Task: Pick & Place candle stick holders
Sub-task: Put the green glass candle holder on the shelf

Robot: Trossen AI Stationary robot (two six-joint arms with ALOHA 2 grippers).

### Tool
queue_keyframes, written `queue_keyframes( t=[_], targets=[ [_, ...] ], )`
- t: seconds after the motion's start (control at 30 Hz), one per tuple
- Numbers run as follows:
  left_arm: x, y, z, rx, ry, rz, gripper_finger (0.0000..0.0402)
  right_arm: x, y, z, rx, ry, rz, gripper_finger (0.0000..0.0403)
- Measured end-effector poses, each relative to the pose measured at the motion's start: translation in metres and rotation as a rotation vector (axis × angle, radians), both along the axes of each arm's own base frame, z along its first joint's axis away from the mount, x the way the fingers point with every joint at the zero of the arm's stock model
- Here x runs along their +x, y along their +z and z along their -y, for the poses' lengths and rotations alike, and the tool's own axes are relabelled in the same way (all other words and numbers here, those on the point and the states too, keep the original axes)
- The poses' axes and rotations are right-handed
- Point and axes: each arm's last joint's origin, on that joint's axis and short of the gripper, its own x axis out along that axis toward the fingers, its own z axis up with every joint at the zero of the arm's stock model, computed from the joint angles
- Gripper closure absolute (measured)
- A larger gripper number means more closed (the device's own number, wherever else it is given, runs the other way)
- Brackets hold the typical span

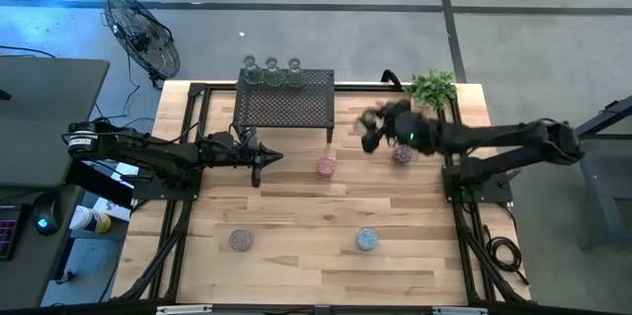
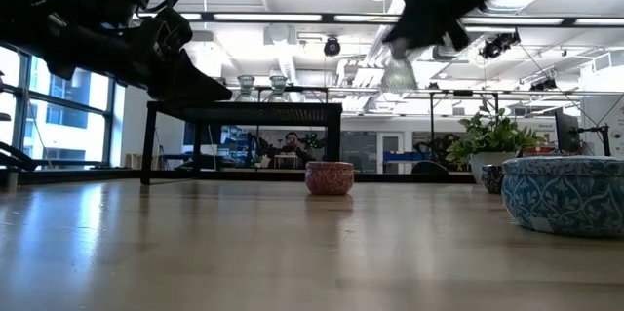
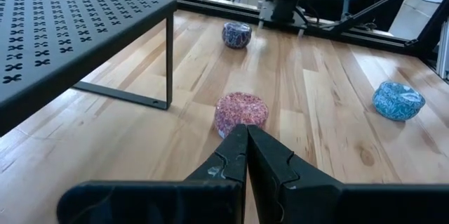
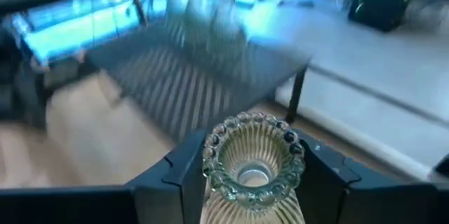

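Note:
My right gripper (image 1: 369,129) is shut on a clear ribbed glass candle holder (image 4: 252,162), high above the table between the black mesh rack (image 1: 286,104) and the potted plant (image 1: 432,86). Three clear holders (image 1: 272,67) stand along the rack's far edge. A pink holder (image 1: 326,166), a purple one (image 1: 401,154), a mauve one (image 1: 240,240) and a blue one (image 1: 366,240) stand on the table. My left gripper (image 1: 275,158) is shut and empty, just left of the pink holder (image 3: 240,110). My right gripper pinches the clear holder between its two fingers (image 4: 177,171), one on each side of the ribbed wall (image 4: 219,182), just below the beaded rim. The holder's open mouth faces back toward the wrist. It is lifted clear of the table and shows below the gripper in the low view (image 2: 398,65).
The rack stands on thin legs at the table's far middle, with open table beneath it. The plant stands at the far right corner. Black frame rails (image 1: 188,157) run along both table sides. The near middle of the table is bare wood.

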Motion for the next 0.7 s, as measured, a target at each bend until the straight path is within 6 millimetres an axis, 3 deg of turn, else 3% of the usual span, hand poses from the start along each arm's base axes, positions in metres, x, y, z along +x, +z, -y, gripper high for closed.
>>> queue_keyframes(
  t=[0.1,0.2,0.47,0.7],
  targets=[
    [0.000,0.001,0.000,0.005,0.000,0.010,0.0396,0.007,0.035,0.023,-0.048,0.013,0.044,0.0247],
    [0.000,0.002,0.000,0.009,0.001,0.018,0.0396,0.024,0.049,0.052,-0.064,0.034,0.035,0.0247],
    [0.000,0.002,-0.001,0.018,0.025,0.017,0.0396,0.089,0.052,0.122,-0.064,0.157,-0.023,0.0247],
    [0.000,0.002,-0.001,0.011,0.026,0.018,0.0396,0.115,0.040,0.162,-0.031,0.157,-0.055,0.0247]
  ],
)
